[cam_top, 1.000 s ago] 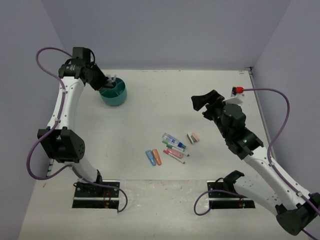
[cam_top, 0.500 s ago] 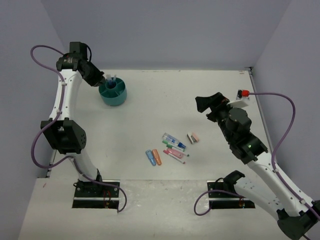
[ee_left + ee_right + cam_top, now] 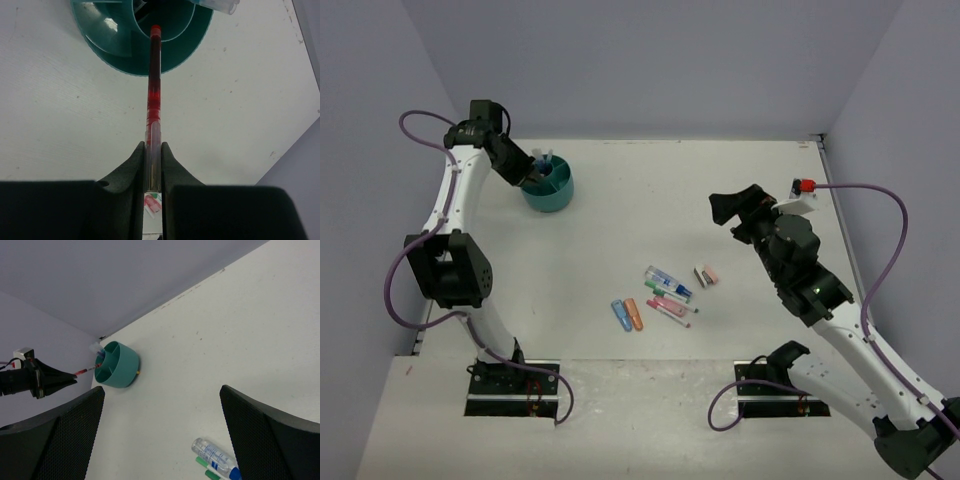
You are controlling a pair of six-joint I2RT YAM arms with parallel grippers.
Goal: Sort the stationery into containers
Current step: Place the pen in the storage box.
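My left gripper [image 3: 525, 172] is shut on a red pen [image 3: 154, 90] at the left rim of the round teal tub [image 3: 560, 200]. The pen's far tip reaches over the tub's inner compartments [image 3: 100, 35]. The right wrist view shows the same pen [image 3: 87, 371] pointing into the tub [image 3: 122, 375]. My right gripper [image 3: 732, 208] hangs open and empty above the table's right half [image 3: 162, 390]. The loose stationery [image 3: 668, 292] lies mid-table: green and pink markers, a clear blue-capped tube [image 3: 215, 454], a blue piece [image 3: 620, 316], an orange piece [image 3: 636, 314] and small erasers [image 3: 706, 274].
A clear pen-like item [image 3: 547, 157] stands in the tub's far compartment. Grey walls close in the table on the left, back and right. The arm bases sit at the near edge.
My left gripper moved down a little at the tub, and the red pen's tip is over the tub now. My right arm shifted slightly right.
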